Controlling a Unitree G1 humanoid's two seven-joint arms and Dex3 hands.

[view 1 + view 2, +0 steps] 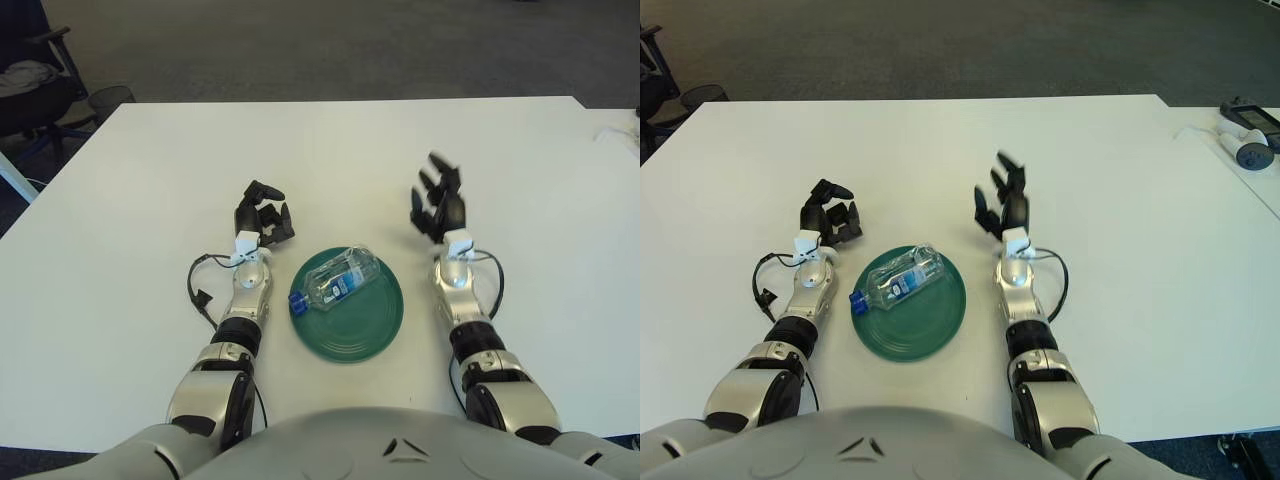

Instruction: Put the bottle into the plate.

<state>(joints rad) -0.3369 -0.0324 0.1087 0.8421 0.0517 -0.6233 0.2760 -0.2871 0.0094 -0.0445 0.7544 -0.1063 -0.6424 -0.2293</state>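
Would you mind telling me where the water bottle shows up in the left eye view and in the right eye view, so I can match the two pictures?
Left eye view: the bottle lies on its side just below centre, on the plate's upper left part.
Right eye view: the bottle lies left of centre, again on the upper left of the plate.
Shared landmark: the green plate, between the left hand and the right hand.

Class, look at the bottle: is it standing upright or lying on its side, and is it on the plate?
Lying on its side. The bottle rests lengthwise on the green plate, blue cap toward the robot's left.
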